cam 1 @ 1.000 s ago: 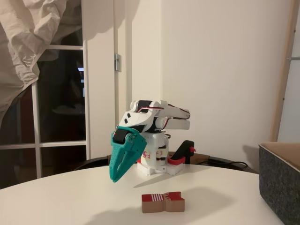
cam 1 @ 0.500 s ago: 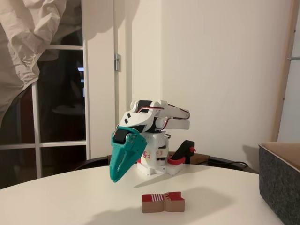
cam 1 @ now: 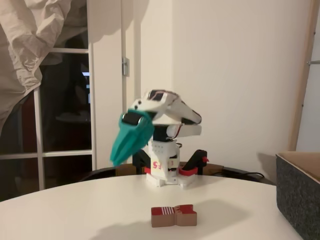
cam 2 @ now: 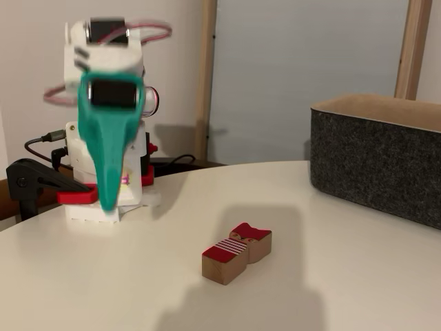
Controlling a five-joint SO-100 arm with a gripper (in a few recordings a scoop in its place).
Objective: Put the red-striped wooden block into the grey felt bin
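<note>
Broadly, the white table [cam 1: 75, 210] filled the lower part of both fixed views. On it, the bin [cam 2: 375, 155] stood at the right edge in both views, its tan lining showing along the rim. The arm [cam 1: 167, 135] sat folded on its base at the table's far side, well apart from the bin. Its teal gripper [cam 2: 109, 200] hung in the air, pointing down, blurred; the fingers looked closed together with nothing between them. The block [cam 1: 174, 216] lay flat on the table in front of the base, stripes up, untouched.
</note>
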